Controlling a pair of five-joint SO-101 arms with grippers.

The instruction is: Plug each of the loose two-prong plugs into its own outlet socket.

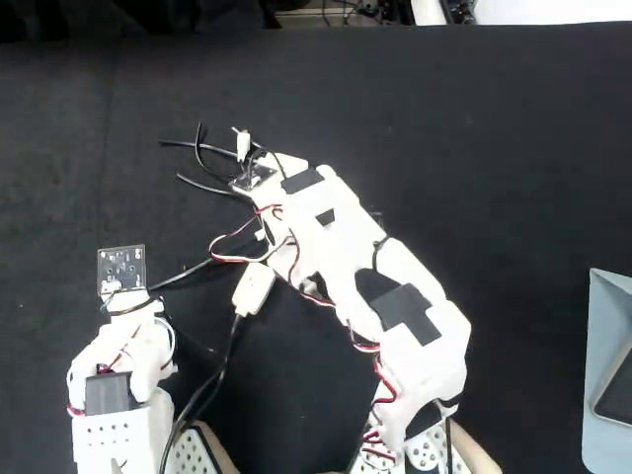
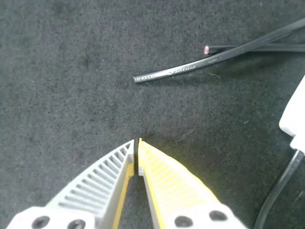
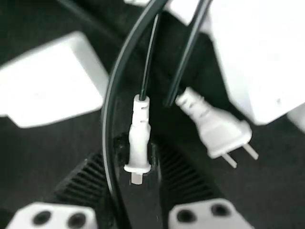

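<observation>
Inside right end effector [image 3: 138,150], first plug [image 3: 138,136] clamped; second plug [image 3: 217,126] loose beside.

Counter [image 1: 513,148]: plug [image 1: 242,145] and cables [image 1: 197,148] upper left of centre; adapter block [image 1: 254,288] below them, near centre; bin [image 1: 604,375] at lower right edge.

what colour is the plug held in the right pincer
White; the plug shows best in the right wrist view.
</observation>
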